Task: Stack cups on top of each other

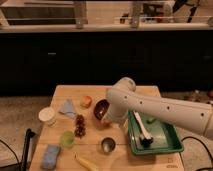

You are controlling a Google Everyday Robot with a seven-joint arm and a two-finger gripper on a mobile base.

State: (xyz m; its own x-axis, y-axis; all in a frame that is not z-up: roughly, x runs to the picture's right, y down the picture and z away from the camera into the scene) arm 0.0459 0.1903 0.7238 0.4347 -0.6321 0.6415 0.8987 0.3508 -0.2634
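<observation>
nearest the camera, a yellow banana-like piece [85, 162] lay at the front edge of the wooden table [150, 92], forward of the jaws and a little to their picture-left, with a blue sponge [50, 156] further out on that side. the silver metal cup [108, 145] stood upright almost straight forward of the jaws, apart from them. the pale green cup [67, 138] stood forward and to picture-left of the jaws, apart from the silver one. a green tray [167, 145] sat just to picture-right of the jaws, with a white utensil [142, 129] lying in it. a dark cluster like grapes [80, 125] lay to picture-left of the jaws, and the white cup [47, 116] stood well out on that same side, near the table's edge. none of the three cups was stacked.

the gripper [108, 120] hung low over the table, mostly hidden under the white arm [150, 107]; its jaws stood spread wide and nothing was seen held between them. the dark red bowl [101, 109] sat just beside the jaws, on their far picture-left side. beyond it lay a blue cloth [67, 107] and a small orange thing [86, 101].
</observation>
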